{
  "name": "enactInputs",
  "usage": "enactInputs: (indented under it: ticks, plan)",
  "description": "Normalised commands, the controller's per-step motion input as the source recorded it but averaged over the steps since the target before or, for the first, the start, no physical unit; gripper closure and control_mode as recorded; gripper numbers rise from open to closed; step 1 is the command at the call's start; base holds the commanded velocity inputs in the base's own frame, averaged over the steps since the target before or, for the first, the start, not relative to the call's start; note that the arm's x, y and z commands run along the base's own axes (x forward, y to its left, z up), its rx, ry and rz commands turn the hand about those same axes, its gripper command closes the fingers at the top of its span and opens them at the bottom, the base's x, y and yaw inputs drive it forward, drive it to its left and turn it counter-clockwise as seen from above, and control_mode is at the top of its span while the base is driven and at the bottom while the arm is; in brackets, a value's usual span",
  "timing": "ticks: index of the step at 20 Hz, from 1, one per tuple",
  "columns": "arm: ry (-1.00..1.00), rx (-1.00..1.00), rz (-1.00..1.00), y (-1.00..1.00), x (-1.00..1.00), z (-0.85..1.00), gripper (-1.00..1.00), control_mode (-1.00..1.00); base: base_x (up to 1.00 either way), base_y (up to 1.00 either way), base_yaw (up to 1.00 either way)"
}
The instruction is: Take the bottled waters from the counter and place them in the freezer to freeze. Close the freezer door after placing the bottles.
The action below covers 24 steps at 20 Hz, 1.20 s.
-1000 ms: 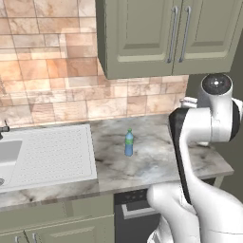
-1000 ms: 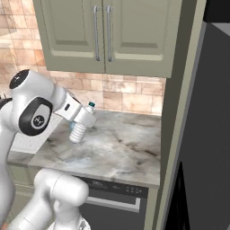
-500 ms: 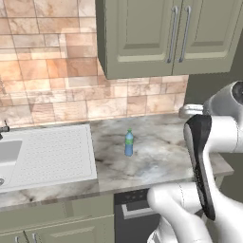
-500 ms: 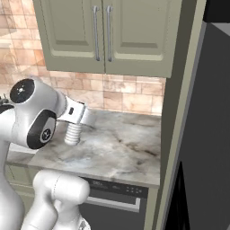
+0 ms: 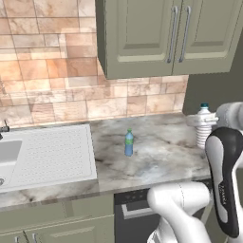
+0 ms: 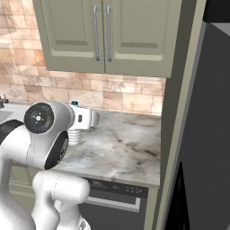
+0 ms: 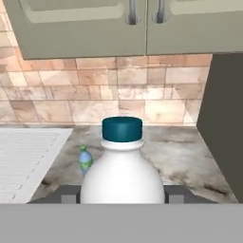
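The table [image 5: 161, 152] is seen running from the sink [image 5: 42, 154] at 9 o'clock to the dark wall at 3 o'clock. The white bottle [image 7: 122, 175] is held upright above the table's right end, cap at 12 o'clock, with the jaws clamped on its body. The blue bottle [image 5: 129, 143] is stood upright mid-table, long axis vertical, cap up.

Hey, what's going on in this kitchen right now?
The robot arm is holding the white ribbed bottle with the dark cap, its gripper shut around it, above the right end of the counter. The blue bottle with the green cap stands on the counter beside the sink drainboard, not yet picked up.
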Motion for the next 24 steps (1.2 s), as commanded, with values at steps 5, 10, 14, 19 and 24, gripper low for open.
enactInputs:
  ticks: [5, 10, 14, 19, 24]
  plan:
    - [-0.33, 0.02, -0.19, 0.11, -0.19, 0.0, 1.0, -1.0, 0.0, 0.0, 0.0]
    - [-0.22, 0.04, -0.32, 0.14, -0.11, 0.0, 1.0, -1.0, 0.0, 0.0, 0.0]
    - [-0.01, 0.02, -0.16, 0.08, -0.04, 0.0, 1.0, -1.0, 0.0, 0.0, 0.0]
    - [0.0, 0.0, 0.0, 0.07, -0.18, -0.15, 1.0, -1.0, 0.0, 0.0, 0.0]
    - [0.0, 0.0, 0.13, 0.1, -0.09, -0.17, 1.0, -1.0, 0.0, 0.0, 0.0]
